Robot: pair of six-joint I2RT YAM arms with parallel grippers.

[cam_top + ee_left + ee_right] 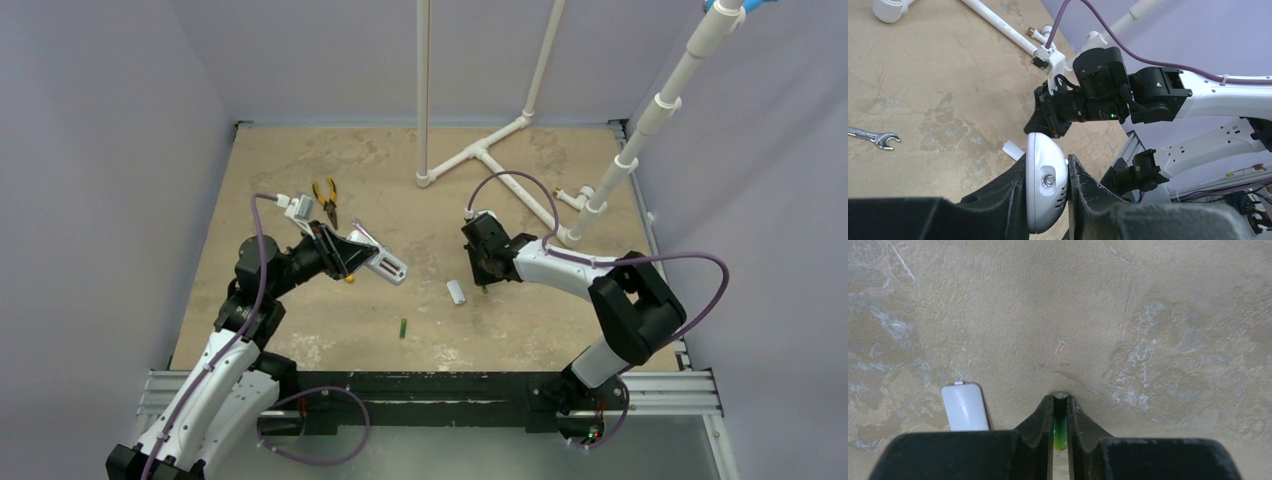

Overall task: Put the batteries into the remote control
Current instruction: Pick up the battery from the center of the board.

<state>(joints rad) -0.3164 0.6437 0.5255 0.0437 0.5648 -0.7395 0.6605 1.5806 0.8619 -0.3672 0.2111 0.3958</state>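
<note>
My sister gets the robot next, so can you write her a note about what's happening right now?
Left gripper: shut on the remote control, holding it up off the table.
Right gripper: shut on one green battery, down close to the table.
Second battery: lying loose on the table, near the front edge.
Small white lid, likely the battery cover: flat on the table beside the right gripper.
Done: remote picked up, first battery gripped.
Left: put both batteries into the remote.

Tan table: green battery, white cover, pliers, wrench, pipe frame.
</note>
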